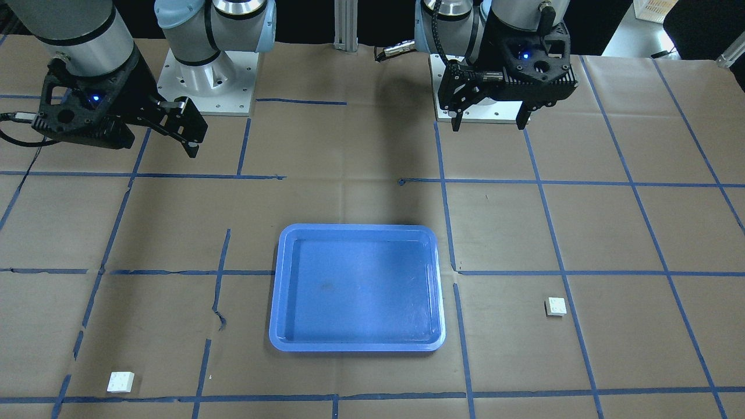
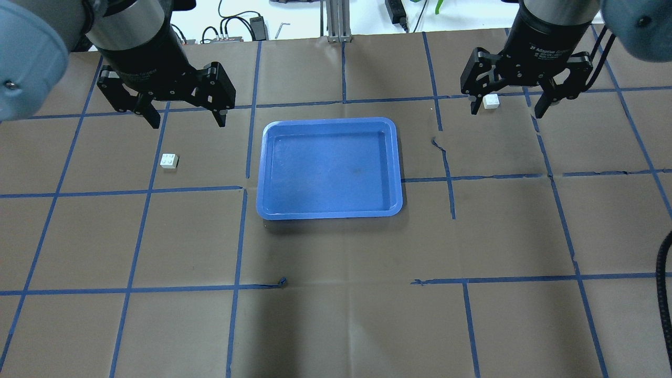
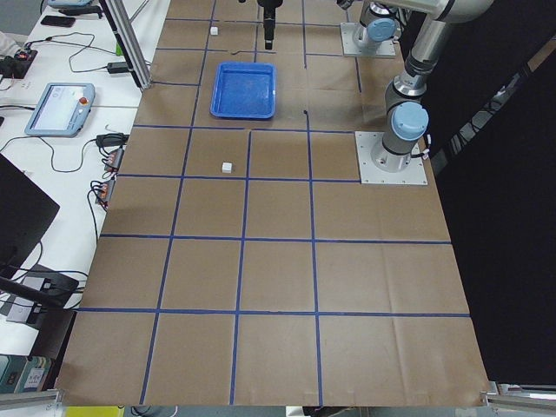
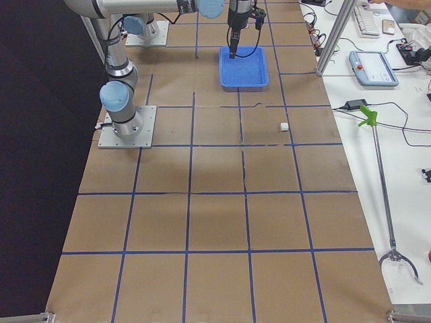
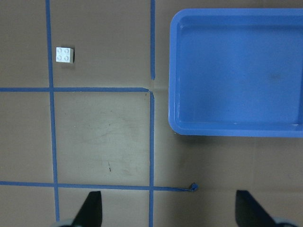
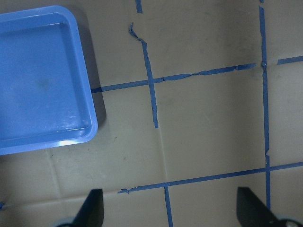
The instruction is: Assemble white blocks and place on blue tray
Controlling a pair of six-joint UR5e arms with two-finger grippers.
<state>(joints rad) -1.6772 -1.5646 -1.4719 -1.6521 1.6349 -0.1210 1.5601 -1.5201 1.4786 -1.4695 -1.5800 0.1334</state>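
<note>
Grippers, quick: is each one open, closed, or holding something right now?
Left black two-finger gripper: open, holding nothing.
Right black two-finger gripper: open, holding nothing.

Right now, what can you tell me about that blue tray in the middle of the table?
The blue tray is a large, shallow rectangle of what looks like glossy plastic, with rounded corners and a raised rim. It lies flat on the paper-covered table and is empty, with a faint dark smudge on its floor. Only the table touches it. The left white block and the right white block lie well off to its sides. The left gripper and right gripper are open and clear of it.
</note>
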